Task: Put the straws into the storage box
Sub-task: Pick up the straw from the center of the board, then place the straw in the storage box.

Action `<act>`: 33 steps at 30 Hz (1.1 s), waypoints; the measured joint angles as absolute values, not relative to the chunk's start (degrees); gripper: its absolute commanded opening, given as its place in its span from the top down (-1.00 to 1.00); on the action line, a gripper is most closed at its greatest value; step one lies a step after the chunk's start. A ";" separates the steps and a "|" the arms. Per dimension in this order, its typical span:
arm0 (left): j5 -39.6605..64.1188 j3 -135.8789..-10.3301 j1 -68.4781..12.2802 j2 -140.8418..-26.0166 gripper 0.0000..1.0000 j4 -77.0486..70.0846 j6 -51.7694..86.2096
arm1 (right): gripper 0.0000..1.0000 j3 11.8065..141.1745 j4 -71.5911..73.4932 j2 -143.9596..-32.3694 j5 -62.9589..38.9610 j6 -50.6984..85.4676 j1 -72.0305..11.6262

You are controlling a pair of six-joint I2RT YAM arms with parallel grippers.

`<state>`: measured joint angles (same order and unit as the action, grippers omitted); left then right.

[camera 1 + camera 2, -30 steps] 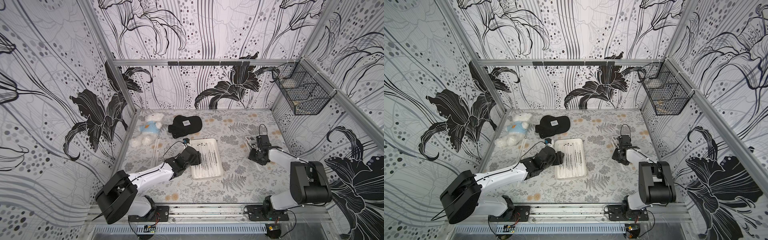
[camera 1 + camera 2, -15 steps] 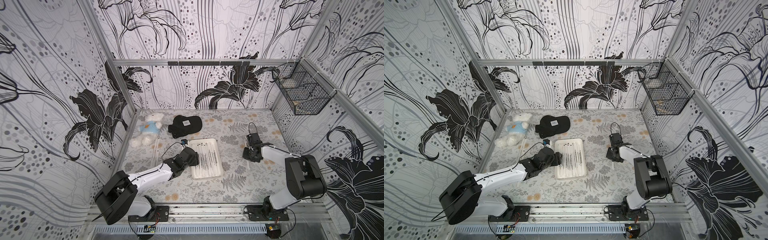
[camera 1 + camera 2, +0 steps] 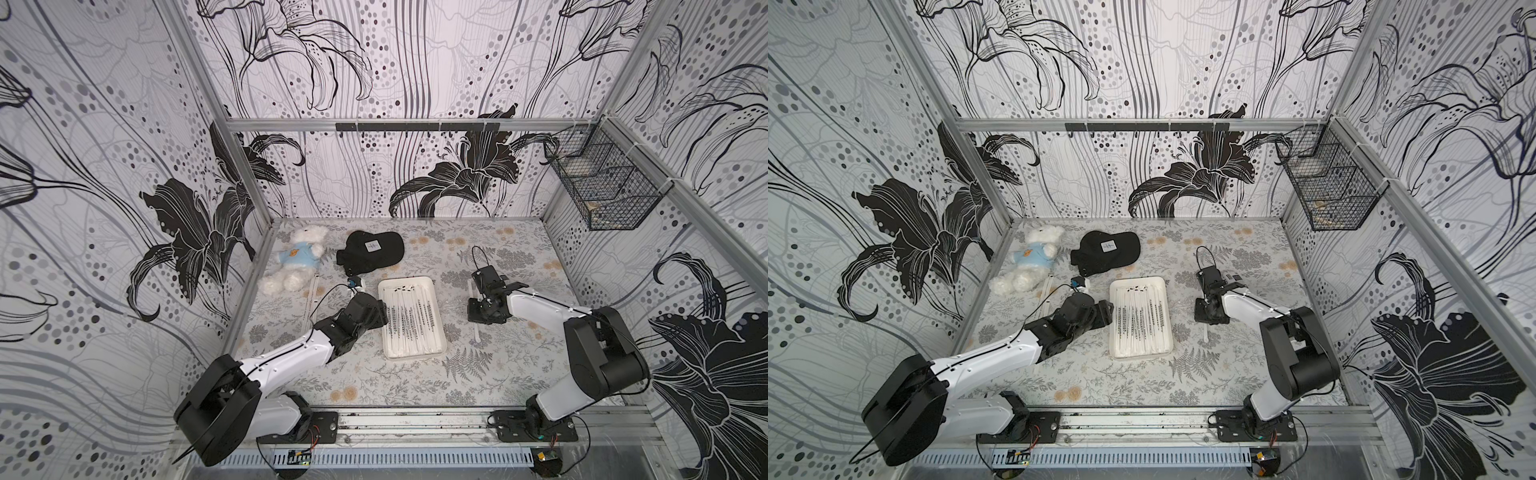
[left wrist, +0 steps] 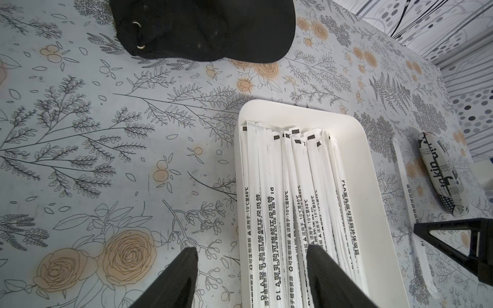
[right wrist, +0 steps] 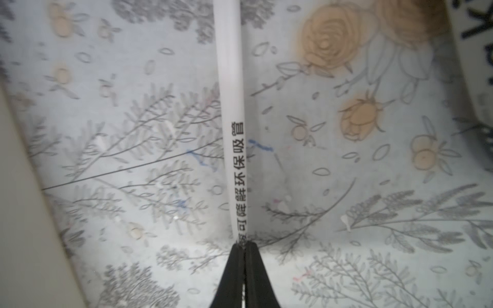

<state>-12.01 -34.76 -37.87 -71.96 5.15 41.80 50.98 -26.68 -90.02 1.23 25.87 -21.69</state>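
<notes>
**Top views.** We are listing the storage box (image 3: pixel 406 283) at centre frame on the tabletop (image 3: pixel 374 386), with the straws (image 3: pixel 411 322) lying lengthwise inside it. The left gripper (image 3: pixel 381 311) is sitting at the box's left rim. The right gripper (image 3: pixel 477 320) is standing right of the box, over a loose straw (image 3: pixel 477 334).

**Left wrist view.** We are seeing the left gripper (image 4: pixel 252 248) spread, one finger over the straws (image 4: pixel 269 186) and one over bare tabletop. A black cap (image 4: pixel 202 29) is lying past the box's end. A printed tube (image 4: pixel 437 173) is lying apart from its far rim.

**Right wrist view.** We are recording the right gripper (image 5: pixel 242 246) pressed together, pinching the loose straw (image 5: pixel 230 80) at its printed stretch.
</notes>
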 measured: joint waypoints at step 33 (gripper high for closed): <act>-11.33 -34.81 -26.28 -69.49 -0.37 13.30 42.63 | 0.76 56.18 -18.72 -97.95 -0.86 42.46 -44.82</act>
